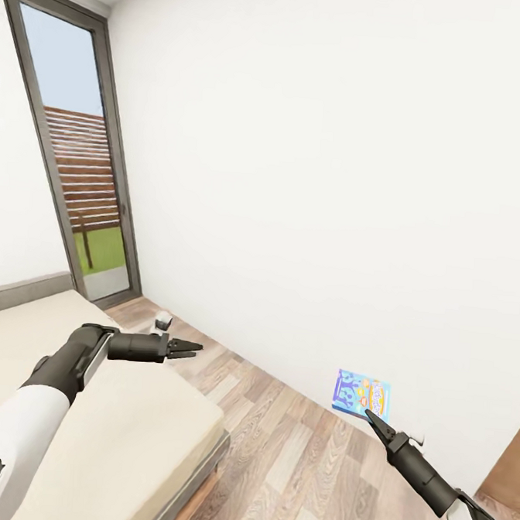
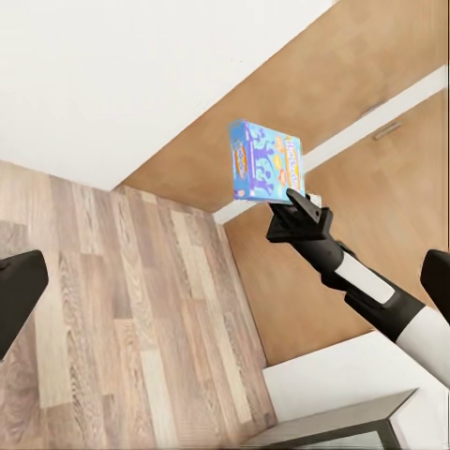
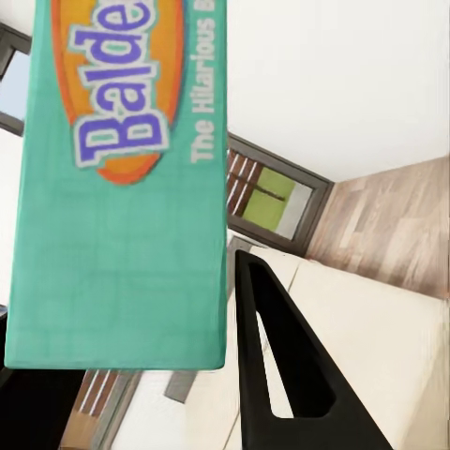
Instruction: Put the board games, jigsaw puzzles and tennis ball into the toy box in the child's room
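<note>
Nearest to the camera: left arm (image 1: 46,385), white sleeve then dark forearm, reaching out over the bed (image 1: 124,429) from about 8 o'clock in the head view.
Left gripper (image 1: 192,348): empty, hanging over the bed's far edge; its fingertips are wide apart.
Bed: beige mattress with no game box on the part I can see.
Window (image 1: 76,169): tall, dark-framed, at about 11 o'clock, a fence and grass beyond it.
Floor (image 1: 300,457): wood planks running between the bed and the white wall.
Blue board game (image 1: 361,394): small box at about 4 o'clock, held in the air in front of the wall, printed face toward us.
Right gripper (image 1: 373,417): pinching the blue board game at its lower edge, the box standing up past the fingertips.
Long axis: in the left wrist view the blue board game (image 2: 267,161) carries on roughly in line with the right gripper (image 2: 298,201) and its forearm.
Close view: the right wrist view shows the box's teal side (image 3: 122,216) against one dark finger (image 3: 281,375).
Nearer arm: the right, since it already has the box.
Judgement: toy box and table lie out of sight, so the next move turns on bringing the base round to them.
</note>
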Controlling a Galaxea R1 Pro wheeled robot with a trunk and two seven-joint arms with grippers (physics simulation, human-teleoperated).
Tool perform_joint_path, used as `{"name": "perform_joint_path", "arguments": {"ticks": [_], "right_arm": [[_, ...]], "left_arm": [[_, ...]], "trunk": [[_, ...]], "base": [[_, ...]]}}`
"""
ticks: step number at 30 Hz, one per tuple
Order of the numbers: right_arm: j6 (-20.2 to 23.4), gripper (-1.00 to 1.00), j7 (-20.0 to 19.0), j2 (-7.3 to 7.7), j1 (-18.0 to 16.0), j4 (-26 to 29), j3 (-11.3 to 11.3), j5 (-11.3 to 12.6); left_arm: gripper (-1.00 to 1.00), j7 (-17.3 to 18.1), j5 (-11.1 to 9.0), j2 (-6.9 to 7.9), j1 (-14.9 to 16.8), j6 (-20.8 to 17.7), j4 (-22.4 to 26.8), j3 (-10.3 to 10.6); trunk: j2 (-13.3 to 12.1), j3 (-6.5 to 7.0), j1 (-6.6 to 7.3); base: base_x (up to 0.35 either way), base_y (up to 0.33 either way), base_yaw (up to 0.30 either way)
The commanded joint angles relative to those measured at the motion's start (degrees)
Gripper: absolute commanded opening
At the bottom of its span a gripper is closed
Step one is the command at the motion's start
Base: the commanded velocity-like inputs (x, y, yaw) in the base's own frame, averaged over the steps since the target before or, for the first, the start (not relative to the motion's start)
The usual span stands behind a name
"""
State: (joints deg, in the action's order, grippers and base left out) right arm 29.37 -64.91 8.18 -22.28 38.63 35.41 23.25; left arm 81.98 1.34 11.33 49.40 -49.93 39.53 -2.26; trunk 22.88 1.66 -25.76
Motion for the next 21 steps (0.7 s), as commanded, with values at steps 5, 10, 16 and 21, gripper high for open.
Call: {"name": "perform_joint_path", "arguments": {"ticks": [5, 10, 16, 21], "right_arm": [[0.5, -1.00, -0.1, -0.01, 0.0, 0.0, 0.1, 0.3], [0.6, -1.00, 0.0, 0.05, -0.1, 0.0, 0.1, 0.3], [0.6, -1.00, 0.1, 0.07, -0.1, -0.1, 0.2, 0.3], [0.7, -1.00, 0.3, 1.19, -0.1, -0.5, 0.1, 0.4]], "left_arm": [[1.00, 0.3, 0.1, 0.01, 0.0, -0.6, 0.0, 0.0], [1.00, 0.2, 0.1, 0.01, 0.0, -0.6, 0.0, 0.1], [1.00, 0.0, 0.1, -0.26, 0.0, -0.6, 0.0, 0.2], [1.00, -0.3, 0.2, -0.50, 0.0, -0.6, 0.0, 0.1]], "trunk": [[0.0, 0.09, -0.02], [0.0, 0.20, -0.02], [0.0, 0.34, -0.02], [0.0, 0.45, -0.02]], "base": [[0.000, 0.000, -0.280], [0.000, 0.000, -0.280], [0.000, 0.000, -0.280], [0.000, 0.000, -0.280]]}}
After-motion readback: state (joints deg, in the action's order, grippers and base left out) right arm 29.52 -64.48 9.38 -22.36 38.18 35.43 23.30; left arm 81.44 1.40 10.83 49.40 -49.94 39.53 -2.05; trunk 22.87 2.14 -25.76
